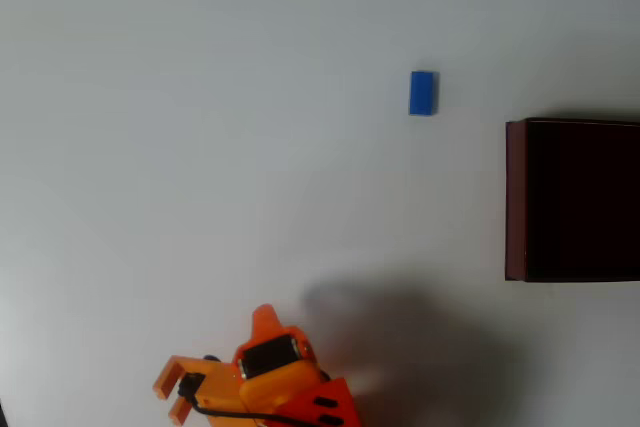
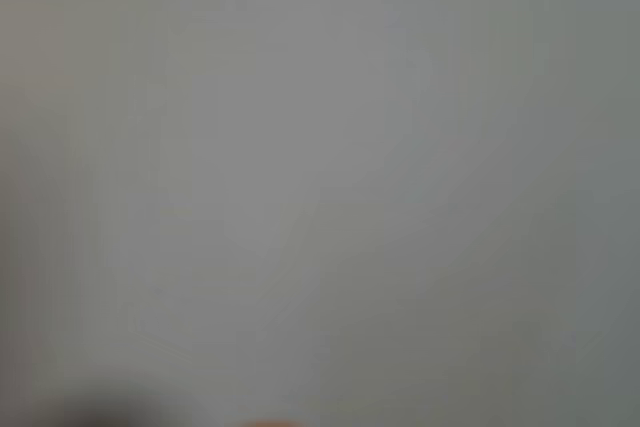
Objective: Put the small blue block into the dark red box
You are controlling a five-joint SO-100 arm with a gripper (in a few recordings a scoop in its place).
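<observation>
In the overhead view the small blue block (image 1: 423, 93) lies alone on the pale table (image 1: 200, 127), in the upper middle of the picture, its long side running up and down the frame. The dark red box (image 1: 572, 199) sits at the right edge, below and to the right of the block and apart from it, its near-black interior open to the camera. The orange gripper (image 1: 172, 394) is at the bottom left, well away from both; its two fingers point toward the left of the picture with a gap visible between them, so it appears to be apart and holds nothing. The wrist view gives a blurred grey surface with no usable detail. The task looks to be at its start, with the reach to the block not yet made. The main risks lie in that reach: the block is tiny, so a slightly off-centre descent could nudge it or tip it aside instead of bracketing it, and closing across its long side might make it twist out. A low carry could also clip the box's thin wall.
</observation>
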